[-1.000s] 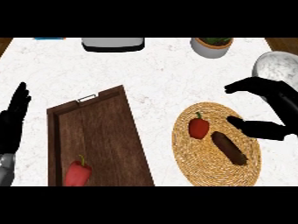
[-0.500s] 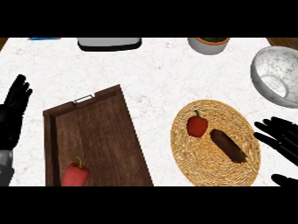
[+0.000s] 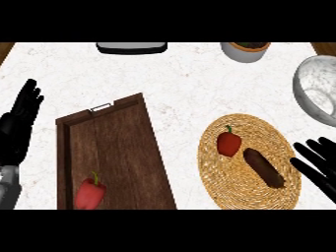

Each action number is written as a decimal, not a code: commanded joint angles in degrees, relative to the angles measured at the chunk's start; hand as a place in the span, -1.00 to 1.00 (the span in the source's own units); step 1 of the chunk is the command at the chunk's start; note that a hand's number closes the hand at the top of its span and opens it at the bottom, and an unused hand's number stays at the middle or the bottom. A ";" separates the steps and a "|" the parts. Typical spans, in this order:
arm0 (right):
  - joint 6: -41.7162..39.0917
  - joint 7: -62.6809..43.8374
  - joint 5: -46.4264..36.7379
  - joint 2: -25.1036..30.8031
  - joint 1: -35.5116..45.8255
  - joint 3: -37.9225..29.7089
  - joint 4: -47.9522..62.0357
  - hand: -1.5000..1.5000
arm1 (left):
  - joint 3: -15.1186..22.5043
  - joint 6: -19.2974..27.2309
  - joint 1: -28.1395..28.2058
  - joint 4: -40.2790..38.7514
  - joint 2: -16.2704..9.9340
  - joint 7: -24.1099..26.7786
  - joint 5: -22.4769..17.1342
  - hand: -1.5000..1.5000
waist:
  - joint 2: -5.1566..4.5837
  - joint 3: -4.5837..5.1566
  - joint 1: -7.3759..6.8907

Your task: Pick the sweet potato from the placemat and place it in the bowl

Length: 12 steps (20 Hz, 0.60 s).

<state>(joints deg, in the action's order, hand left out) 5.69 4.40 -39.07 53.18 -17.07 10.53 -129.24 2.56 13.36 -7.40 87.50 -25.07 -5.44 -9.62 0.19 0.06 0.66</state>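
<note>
Sweet potato (image 3: 263,168) lies on placemat (image 3: 251,162), bowl (image 3: 329,93) holds nothing, both hands (image 3: 329,165) open-fingered.

The bowl (image 3: 329,93) runs past the view's right edge, so its right side does not show. The right hand (image 3: 329,170) is cut by the right and lower edges; only its fingers show, the palm out of sight. The wooden tray (image 3: 119,147) and the woven placemat (image 3: 252,162) are both clipped along the bottom. At the top edge, a dark flat object (image 3: 131,47) and a grey pot (image 3: 246,50) are each cut off, too little showing to tell more.
</note>
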 commanded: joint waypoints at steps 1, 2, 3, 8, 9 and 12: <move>-9.38 -10.79 -5.35 -0.79 5.98 4.82 -4.86 -1.00 | -1.22 -1.36 -4.63 -4.77 0.32 -0.30 0.14 0.00 | -0.37 0.05 -0.76; -12.07 -13.42 -6.86 0.77 3.97 5.16 -8.03 -1.00 | 0.19 -0.10 -1.23 -1.03 1.56 0.26 0.92 0.00 | -0.17 0.06 -0.77; -15.53 -15.89 -6.78 1.44 8.98 6.72 -4.96 -1.00 | -1.32 -2.62 -4.56 -1.57 -1.51 -2.02 -0.54 0.00 | -0.51 0.14 -1.94; -27.60 -24.33 -8.07 1.65 17.85 12.58 -2.07 -1.00 | -0.10 -1.78 -5.27 -0.66 0.25 -3.31 0.37 0.00 | -0.58 0.12 -2.53; -29.56 -26.34 -10.01 1.46 16.64 15.01 -2.73 -1.00 | 1.60 0.13 -3.39 -0.77 2.60 -1.54 2.14 0.00 | -0.46 0.12 -2.12; -37.38 -30.38 -9.54 -2.84 23.81 19.78 2.27 -1.00 | 0.40 -1.57 -5.81 -0.65 1.03 -3.15 1.23 0.00 | -0.62 0.11 -2.89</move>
<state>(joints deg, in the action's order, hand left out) -22.85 -20.11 -46.95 53.35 0.33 24.49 -129.68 2.67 11.77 -11.05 86.67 -24.23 -6.89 -8.87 -0.31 0.19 -1.73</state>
